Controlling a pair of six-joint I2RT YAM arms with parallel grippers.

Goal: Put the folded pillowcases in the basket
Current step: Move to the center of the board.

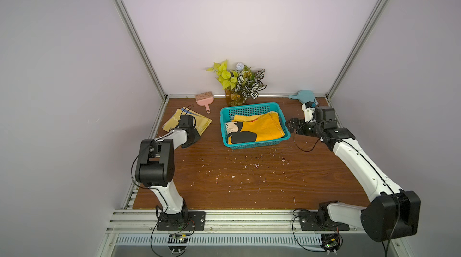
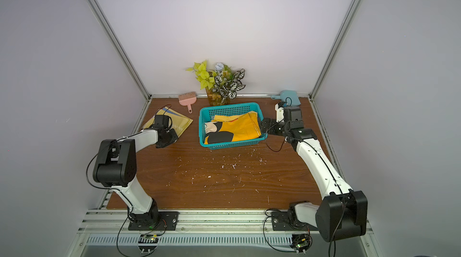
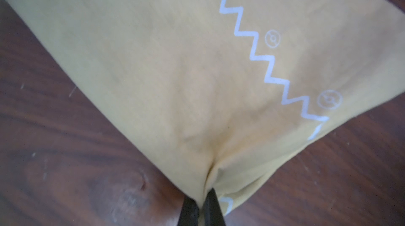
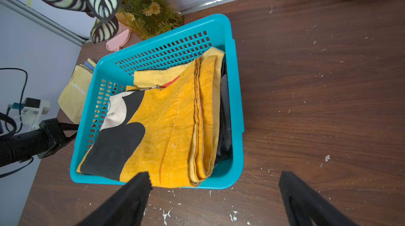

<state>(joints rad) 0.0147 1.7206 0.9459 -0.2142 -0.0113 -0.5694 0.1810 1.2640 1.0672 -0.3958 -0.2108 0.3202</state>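
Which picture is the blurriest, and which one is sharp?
Left wrist view: the yellow pillowcase is very close and looks soft and blurry. Right wrist view: the basket and orange cloth look sharp. Both top views: soft light, faint shadows.

Top views high, frontal; wrists close; right shares basket [image 4: 237, 104].

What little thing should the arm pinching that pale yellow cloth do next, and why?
Probably drag it along the table toward the front middle, in front of the basket. The left gripper is shut on an edge of the pale yellow pillowcase, which lies on the table, apart from the teal basket; dragging it there first should bring the cloth within reach of both arms.
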